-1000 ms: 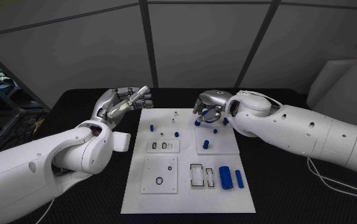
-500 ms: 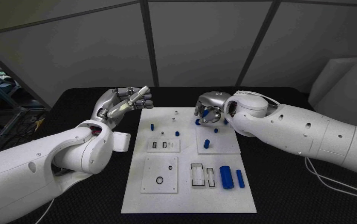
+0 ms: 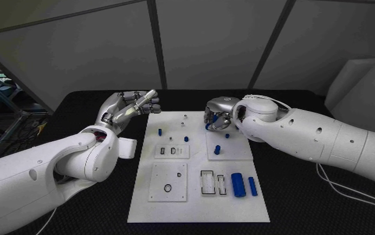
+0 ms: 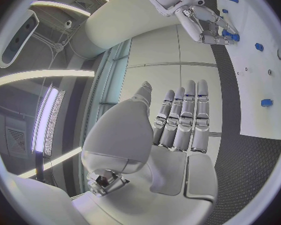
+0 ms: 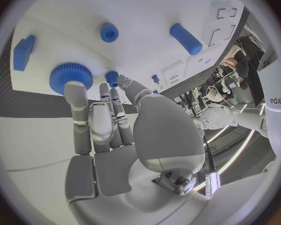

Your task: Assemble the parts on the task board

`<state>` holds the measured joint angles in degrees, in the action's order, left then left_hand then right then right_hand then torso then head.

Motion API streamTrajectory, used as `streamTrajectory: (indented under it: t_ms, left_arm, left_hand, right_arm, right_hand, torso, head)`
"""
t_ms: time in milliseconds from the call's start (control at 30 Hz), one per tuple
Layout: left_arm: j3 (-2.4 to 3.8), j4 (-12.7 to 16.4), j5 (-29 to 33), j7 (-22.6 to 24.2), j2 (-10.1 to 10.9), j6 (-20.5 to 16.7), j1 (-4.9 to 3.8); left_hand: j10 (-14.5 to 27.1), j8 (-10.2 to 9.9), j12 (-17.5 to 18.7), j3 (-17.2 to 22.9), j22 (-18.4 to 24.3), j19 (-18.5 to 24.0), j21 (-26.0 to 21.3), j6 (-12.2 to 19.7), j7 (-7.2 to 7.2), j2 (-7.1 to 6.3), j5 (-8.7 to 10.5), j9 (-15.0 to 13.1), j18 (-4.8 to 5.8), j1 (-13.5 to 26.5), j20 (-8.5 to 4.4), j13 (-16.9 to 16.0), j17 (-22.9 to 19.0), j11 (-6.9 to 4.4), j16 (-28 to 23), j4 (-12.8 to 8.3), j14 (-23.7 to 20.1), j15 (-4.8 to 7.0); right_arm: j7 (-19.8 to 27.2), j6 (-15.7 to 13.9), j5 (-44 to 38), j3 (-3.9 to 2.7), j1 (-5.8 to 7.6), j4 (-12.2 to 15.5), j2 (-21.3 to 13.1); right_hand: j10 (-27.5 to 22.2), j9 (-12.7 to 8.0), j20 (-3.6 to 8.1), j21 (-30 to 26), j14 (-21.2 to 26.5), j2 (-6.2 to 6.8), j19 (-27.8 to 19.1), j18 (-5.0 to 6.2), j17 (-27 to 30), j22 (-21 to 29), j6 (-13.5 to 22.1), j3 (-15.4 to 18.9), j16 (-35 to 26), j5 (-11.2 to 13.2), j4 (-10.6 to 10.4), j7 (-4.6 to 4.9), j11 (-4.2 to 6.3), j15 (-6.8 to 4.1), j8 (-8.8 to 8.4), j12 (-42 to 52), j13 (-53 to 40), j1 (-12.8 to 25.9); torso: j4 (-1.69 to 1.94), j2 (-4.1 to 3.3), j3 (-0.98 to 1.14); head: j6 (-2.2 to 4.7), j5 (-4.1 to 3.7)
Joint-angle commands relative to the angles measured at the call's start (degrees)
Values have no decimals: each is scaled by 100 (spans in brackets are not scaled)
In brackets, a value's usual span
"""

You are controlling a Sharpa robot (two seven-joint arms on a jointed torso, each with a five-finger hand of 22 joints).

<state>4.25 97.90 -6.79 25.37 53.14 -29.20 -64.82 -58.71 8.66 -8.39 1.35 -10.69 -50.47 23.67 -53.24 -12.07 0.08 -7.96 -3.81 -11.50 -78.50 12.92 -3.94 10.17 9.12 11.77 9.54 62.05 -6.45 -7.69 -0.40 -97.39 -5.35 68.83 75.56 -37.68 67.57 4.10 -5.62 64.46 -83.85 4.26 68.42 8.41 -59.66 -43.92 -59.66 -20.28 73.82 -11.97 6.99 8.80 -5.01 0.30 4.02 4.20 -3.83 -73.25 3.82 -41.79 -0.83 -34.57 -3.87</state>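
Observation:
The white task board [image 3: 195, 202] lies in the middle of the black table. My right hand [image 3: 219, 117] hangs low over its far right part, fingers pointing down. One fingertip [image 5: 72, 88] rests on a blue gear [image 5: 70, 74] lying flat on the board, and the thumb ends beside a small blue piece [image 5: 111, 77]. No pinch on the gear is visible. The left wrist view shows that right hand [image 4: 205, 21] with blue at its fingertips. My left hand [image 3: 130, 108] is raised off the board's far left corner, fingers straight and apart, holding nothing.
Small blue pegs [image 3: 159, 132] [image 3: 187, 138] [image 3: 217, 149] stand on the board's far half. Two blue cylinders [image 3: 237, 185] [image 3: 251, 185] lie at the near right, next to rectangular slots [image 3: 207, 183]. A ring [image 3: 166, 189] sits on the near left plate. Black table [image 3: 304, 202] surrounds the board.
My right hand has shifted slightly left over the board's far right part, staying low on the blue gear. The left hand has stayed still.

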Motion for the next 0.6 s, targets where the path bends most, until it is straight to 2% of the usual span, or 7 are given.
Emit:
streamTrajectory:
  t_ms: [33,367,467,600]
  left_arm:
    - [5,11,-52,19,5,76,-6]
    - [6,12,-52,18,14,83,-6]
    - [7,16,-52,19,15,85,-7]
    - [7,15,-52,18,17,86,-7]
  left_hand:
    - [-9,-27,10,-22,-8,-27,31,-8,-45,12,12,9,111,-28,3,8,8,37,-20,-15,-15,-32]
    - [-8,-31,17,-24,-8,-26,32,-7,-48,13,12,9,112,-27,4,8,12,40,-25,-15,-14,-33]
    - [-7,-33,18,-25,-8,-26,32,-7,-48,13,12,9,112,-26,4,8,12,40,-26,-15,-14,-34]
    - [-7,-33,18,-25,-8,-26,32,-7,-48,13,12,9,112,-26,4,8,12,40,-26,-15,-14,-34]
  right_arm:
    - [19,136,-42,2,12,-29,19]
    - [40,161,-42,22,11,-120,86]
    - [61,104,-42,27,10,-139,98]
    - [91,-8,-42,34,10,-146,114]
  right_hand:
    - [47,5,5,40,-248,-42,39,-41,-31,-45,-58,-62,36,14,-1,-7,4,3,33,30,-3,-35]
    - [99,2,5,123,-235,-60,39,-48,-94,-132,-120,-201,110,63,-14,-5,10,-1,26,17,1,-85]
    - [155,7,9,175,-233,-68,54,-55,-137,-197,-170,-266,149,29,-9,-10,22,-13,37,29,-6,-120]
    - [221,11,16,257,-229,-76,84,-68,-189,-298,-238,-347,201,-6,-12,-20,37,-30,47,35,-11,-151]
  torso:
    - [-2,-9,0]
    - [2,-19,0]
    - [7,-25,-6]
    - [1,-21,-3]
  head:
    - [-10,-1]
    - [-50,10]
    - [-51,5]
    - [-48,19]
